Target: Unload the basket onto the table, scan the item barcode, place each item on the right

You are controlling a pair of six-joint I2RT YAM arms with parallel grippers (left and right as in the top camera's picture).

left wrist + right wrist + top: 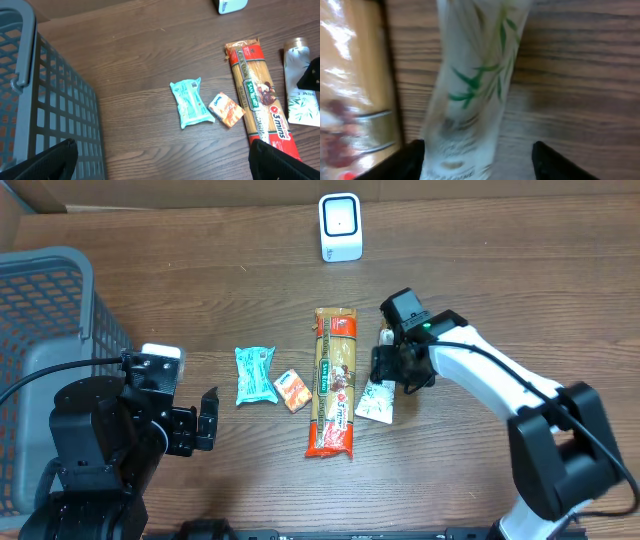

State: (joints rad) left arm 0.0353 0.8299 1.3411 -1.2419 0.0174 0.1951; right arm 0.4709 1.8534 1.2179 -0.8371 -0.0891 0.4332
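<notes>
Right gripper, jaws parted, straddles a white leaf-printed plastic tube beside the orange spaghetti packet; left gripper hovers spread wide over the wooden table.

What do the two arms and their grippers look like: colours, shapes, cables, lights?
The left arm is all black and blocky, with a pale block on its wrist and a black cable running to it. The right arm is white between black joints, with a dark wire along it and a green light. The left gripper and the right gripper have black fingers.
</notes>
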